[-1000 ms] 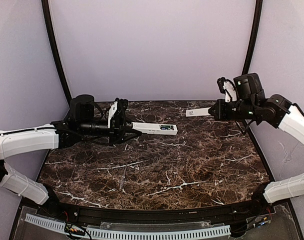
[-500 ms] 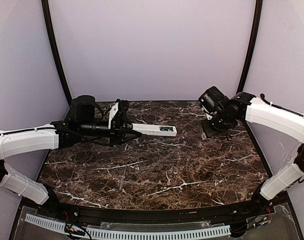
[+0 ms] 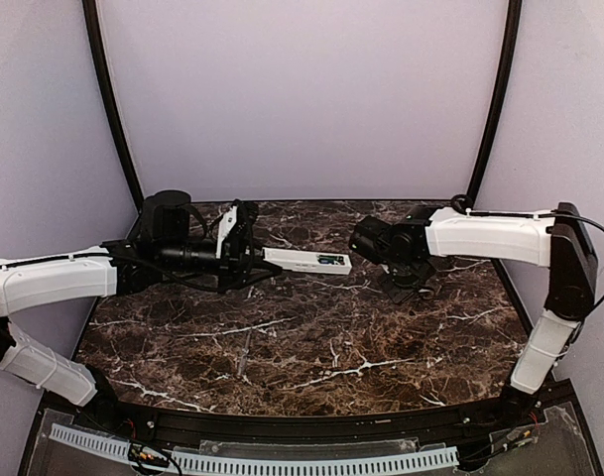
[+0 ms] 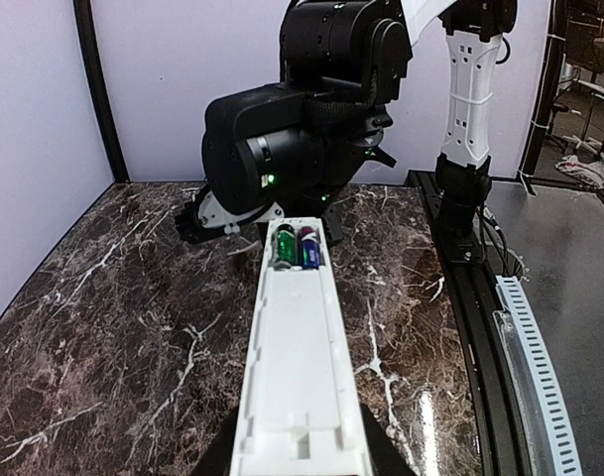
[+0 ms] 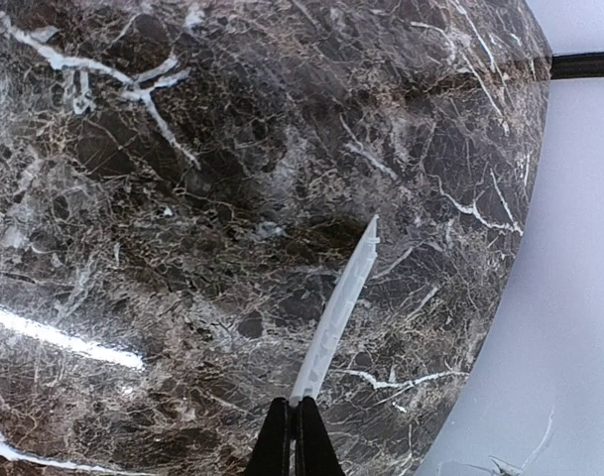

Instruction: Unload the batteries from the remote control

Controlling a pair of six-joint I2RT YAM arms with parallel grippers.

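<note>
Your left hand (image 3: 252,261) is clamped partway closed across the near end of the remote control (image 4: 297,367), a dark finger on each long side. The remote is a long, slim bar of smooth white plastic with squared edges. It juts straight out beyond your fingertips and appears to be held clear of the tabletop (image 3: 311,347). Its back faces up and is uncovered, showing a shallow moulded channel with small notches near your grip.

At the end farthest from your left hand, the batteries (image 4: 295,248) sit side by side in the open compartment. They are two short, thin cylinders, one with a green wrap and one with a purplish wrap.

Just past that far end is the bulky, matte black wrist of your right arm (image 4: 302,129).

Your right hand (image 5: 295,421) is pinched fully closed on the end of the cover strip (image 5: 336,307). This is a thin, flat sliver of white plastic seen edge-on, with a ribbed edge. It angles away from your fingertips over the marble. Whether its tip touches the surface cannot be told.

The tabletop is glossy, dark brown marble, veined in white, with bright reflections.
</note>
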